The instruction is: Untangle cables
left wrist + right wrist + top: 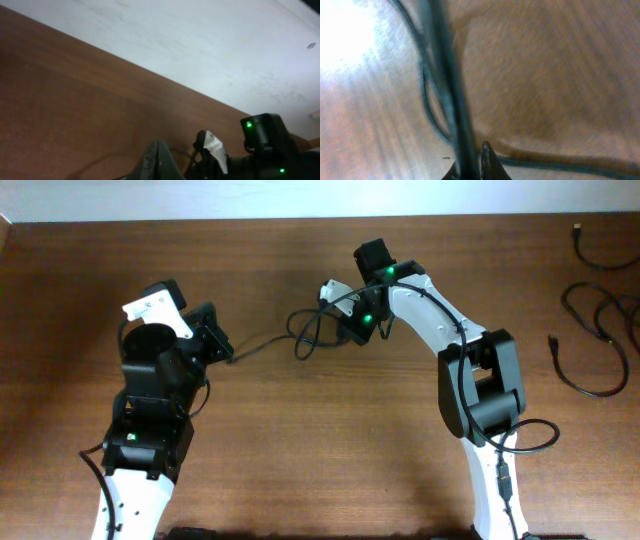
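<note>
We see the left arm rising from the near left corner of the wooden table [300, 460], folded back on itself, with its wrist turned to the right. The left gripper [226, 352] is closed on one end of a thin black cable [305, 332], which runs right from its tip. In the left wrist view the closed fingers [157, 161] point across the table at the other arm.

The right arm reaches from the near right edge toward the far centre, its forearm angled left. The right gripper [328, 298] is clamped on the same cable, whose loops lie between the two grippers. In the right wrist view the cable [445, 75] passes straight up from the closed tips [470, 170].

Other cables [604, 315] lie loosely looped at the far right, well apart from both arms.
</note>
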Motion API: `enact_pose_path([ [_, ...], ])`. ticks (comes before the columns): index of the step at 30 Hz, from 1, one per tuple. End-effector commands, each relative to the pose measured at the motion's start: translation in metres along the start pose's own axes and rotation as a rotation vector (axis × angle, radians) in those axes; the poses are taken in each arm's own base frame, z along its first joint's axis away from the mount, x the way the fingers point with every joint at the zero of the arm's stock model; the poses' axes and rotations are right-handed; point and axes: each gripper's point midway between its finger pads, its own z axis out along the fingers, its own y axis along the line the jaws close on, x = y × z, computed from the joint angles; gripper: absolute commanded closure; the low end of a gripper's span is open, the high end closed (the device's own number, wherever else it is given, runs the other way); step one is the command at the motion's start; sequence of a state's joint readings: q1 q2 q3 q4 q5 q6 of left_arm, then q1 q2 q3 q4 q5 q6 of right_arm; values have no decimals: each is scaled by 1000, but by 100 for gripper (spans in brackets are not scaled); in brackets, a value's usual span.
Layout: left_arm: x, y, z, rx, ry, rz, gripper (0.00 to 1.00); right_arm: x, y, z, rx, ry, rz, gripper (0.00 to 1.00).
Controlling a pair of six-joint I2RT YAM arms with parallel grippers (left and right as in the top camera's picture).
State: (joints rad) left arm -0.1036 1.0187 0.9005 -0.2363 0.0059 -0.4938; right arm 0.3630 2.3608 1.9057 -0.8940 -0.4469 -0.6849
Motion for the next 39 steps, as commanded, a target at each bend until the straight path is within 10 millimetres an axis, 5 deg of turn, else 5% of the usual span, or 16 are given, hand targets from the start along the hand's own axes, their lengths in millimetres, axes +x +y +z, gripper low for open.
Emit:
enact_pose_path([
  [1, -4, 1, -3, -15, -5, 17, 100, -53, 20, -89, 57, -85, -29, 96],
  [4, 17, -23, 4, 134, 104, 14, 100, -99, 52, -248, 270, -220, 134, 96],
  [6, 31, -65, 9, 387, 191, 19, 100, -102, 79, -307, 324, -302, 201, 96],
  [9, 43, -145, -16, 972, 289, 97, 94, -94, 111, -347, 336, -351, 217, 96],
  [11, 49, -172, -22, 1178, 348, 63, 69, -90, 115, -348, 325, -347, 256, 96],
  [12, 53, -179, -16, 1186, 380, -6, 69, -90, 115, -347, 320, -349, 260, 96],
  [13, 54, -180, 7, 1086, 496, -297, 91, -90, 115, -347, 320, -349, 260, 96],
  [15, 56, -173, 31, 931, 646, -678, 75, -90, 115, -347, 320, -349, 260, 96],
  [17, 19, -182, 29, 1030, 565, -847, 54, -90, 115, -347, 320, -349, 260, 96],
  [19, -26, -181, 24, 1123, 328, -910, 50, -90, 115, -347, 320, -349, 260, 96],
  [23, 9, -184, 52, 962, 433, -1014, 49, -93, 120, -345, 312, -348, 249, 96],
  [27, 19, -203, 51, 971, 420, -1044, 49, -99, 130, -340, 296, -344, 223, 96],
  [30, 16, -205, 47, 995, 413, -1034, 52, -99, 131, -340, 295, -343, 223, 96],
  [33, 3, -210, 33, 1077, 373, -1003, 93, -99, 130, -340, 297, -342, 224, 96],
  [37, 5, -210, 32, 1083, 383, -976, 93, -99, 130, -340, 298, -342, 223, 96],
  [39, 3, -186, 36, 1073, 411, -855, 100, -97, 126, -341, 321, -335, 230, 96],
])
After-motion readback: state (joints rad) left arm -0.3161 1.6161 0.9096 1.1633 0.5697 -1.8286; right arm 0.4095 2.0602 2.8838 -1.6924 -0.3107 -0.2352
